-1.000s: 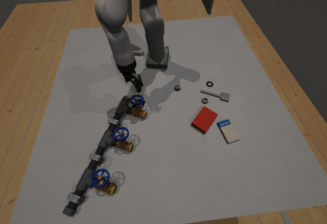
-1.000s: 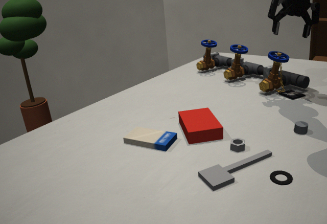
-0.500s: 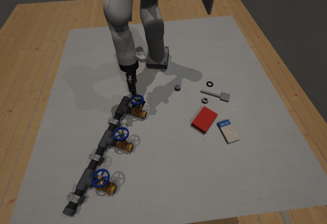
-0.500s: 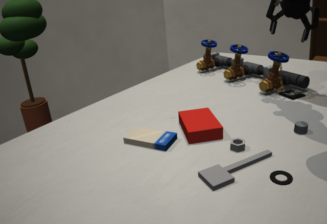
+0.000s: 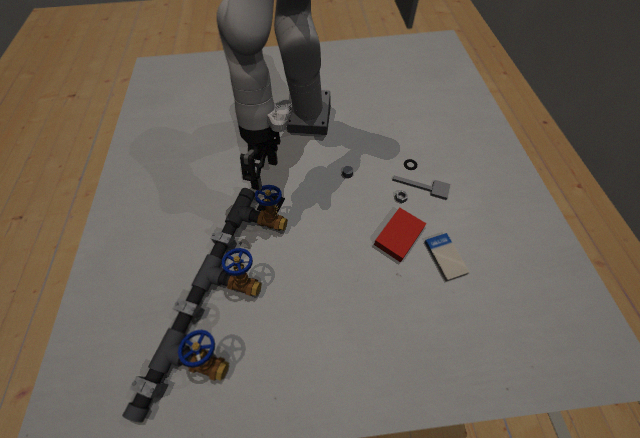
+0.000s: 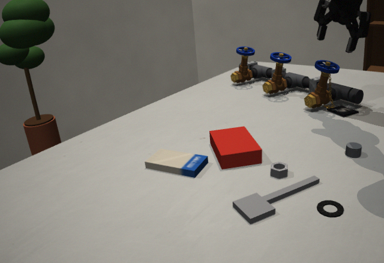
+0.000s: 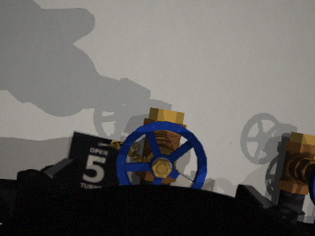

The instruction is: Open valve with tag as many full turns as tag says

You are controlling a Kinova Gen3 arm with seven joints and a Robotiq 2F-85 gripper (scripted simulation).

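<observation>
Three brass valves with blue handwheels stand on a dark grey pipe point(image 5: 199, 288). The valve nearest the arm's base point(image 5: 268, 196) has a black tag point(image 6: 342, 110) chained to it; it also shows in the exterior view point(image 6: 326, 66). In the wrist view the tag point(image 7: 94, 167) reads "OPEN 5 TURNS", beside that handwheel point(image 7: 161, 159). The middle valve point(image 5: 237, 264) and the far valve point(image 5: 198, 351) carry no tag. My gripper point(image 6: 339, 38) is open and empty, hanging above the tagged handwheel without touching it; it also shows in the top view point(image 5: 256, 164).
To the right of the pipe lie a red block point(image 5: 400, 233), a beige card box with a blue end point(image 5: 446, 256), a grey nut point(image 5: 398, 198), a flat grey key point(image 5: 424, 185), a black washer point(image 5: 410, 160) and a small grey cylinder point(image 5: 348, 170).
</observation>
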